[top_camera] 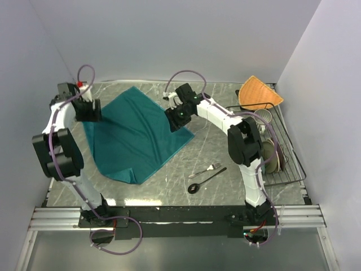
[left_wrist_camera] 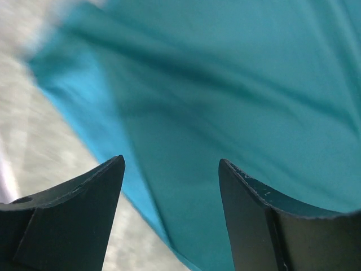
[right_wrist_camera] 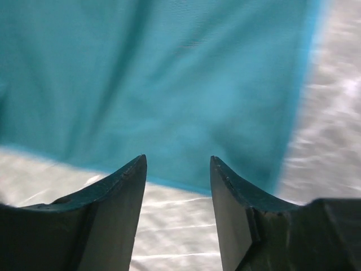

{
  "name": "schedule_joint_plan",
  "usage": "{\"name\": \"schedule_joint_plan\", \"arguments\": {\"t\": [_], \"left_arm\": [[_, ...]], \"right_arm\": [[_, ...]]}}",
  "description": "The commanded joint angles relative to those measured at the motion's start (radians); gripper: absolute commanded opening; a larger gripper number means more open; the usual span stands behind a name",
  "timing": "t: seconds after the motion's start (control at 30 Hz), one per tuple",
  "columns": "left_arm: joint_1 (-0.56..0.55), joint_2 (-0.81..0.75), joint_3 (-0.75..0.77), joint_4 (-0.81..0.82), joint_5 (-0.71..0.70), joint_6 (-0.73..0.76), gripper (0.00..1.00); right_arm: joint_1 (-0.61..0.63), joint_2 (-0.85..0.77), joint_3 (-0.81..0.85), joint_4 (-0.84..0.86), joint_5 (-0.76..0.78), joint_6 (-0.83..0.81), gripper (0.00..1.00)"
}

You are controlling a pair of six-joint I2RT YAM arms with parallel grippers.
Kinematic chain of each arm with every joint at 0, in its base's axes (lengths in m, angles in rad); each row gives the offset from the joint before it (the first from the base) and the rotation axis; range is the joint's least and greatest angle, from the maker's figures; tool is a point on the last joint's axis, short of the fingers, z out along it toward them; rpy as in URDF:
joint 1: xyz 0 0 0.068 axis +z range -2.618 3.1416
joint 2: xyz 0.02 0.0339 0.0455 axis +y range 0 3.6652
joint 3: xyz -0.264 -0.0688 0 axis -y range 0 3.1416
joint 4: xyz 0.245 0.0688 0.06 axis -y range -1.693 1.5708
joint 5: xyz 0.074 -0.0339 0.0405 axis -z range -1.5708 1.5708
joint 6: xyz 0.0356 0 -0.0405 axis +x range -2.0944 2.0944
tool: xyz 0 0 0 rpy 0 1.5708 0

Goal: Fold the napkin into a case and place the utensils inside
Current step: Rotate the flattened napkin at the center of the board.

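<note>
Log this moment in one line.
napkin: spread out | left hand: open, over its left edge | right hand: open, over its right corner | fork, spoon: beside napkin, not inside

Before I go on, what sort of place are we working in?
Probably a robot test cell staged as a dining table: plain walls box in a marble-patterned tabletop, an aluminium rail runs along its near edge, and a napkin, fork, spoon and wire dish rack are laid out.

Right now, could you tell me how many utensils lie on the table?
2. A small silver metal fork lies right of the teal cloth napkin; a slim dark spoon with a round black bowl lies alongside it. The wire rack may hide more.
</note>
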Motion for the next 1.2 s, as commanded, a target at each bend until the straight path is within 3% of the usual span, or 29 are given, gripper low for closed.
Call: {"name": "schedule_joint_plan", "arguments": {"t": [0.0,0.17,0.43,0.57,0.67,0.73,0.87,1.0,1.17], "left_arm": [[-0.017,-0.110,-0.178,-0.033,0.089,0.036,0.73],[-0.018,-0.186,-0.300,-0.026,0.063,0.032,0.73],[-0.018,-0.196,-0.320,-0.041,0.019,0.030,0.72],[-0.017,-0.179,-0.324,-0.032,-0.023,0.027,0.72],[-0.017,-0.141,-0.291,-0.018,-0.026,0.000,0.72],[-0.030,-0.101,-0.236,-0.021,0.000,-0.008,0.72],[-0.098,-0.050,-0.168,0.016,-0.010,-0.002,0.70],[-0.161,0.014,-0.110,0.071,-0.093,-0.002,0.65],[-0.196,0.103,-0.054,0.116,-0.228,-0.039,0.53]], "right_arm": [[0.042,0.073,0.060,0.011,0.185,-0.063,0.55],[0.042,0.093,0.011,0.023,0.302,-0.107,0.49],[0.037,-0.037,-0.375,0.018,0.330,-0.150,0.30],[0.086,-0.175,-0.634,-0.028,0.180,-0.175,0.28],[0.180,-0.312,-0.703,-0.084,-0.050,-0.216,0.31],[0.197,-0.373,-0.676,-0.100,-0.173,-0.221,0.34],[0.130,-0.326,-0.444,-0.078,-0.188,-0.123,0.38],[0.054,-0.204,-0.258,0.017,-0.036,-0.045,0.44],[0.047,-0.044,0.001,0.081,0.127,-0.025,0.45]]}}
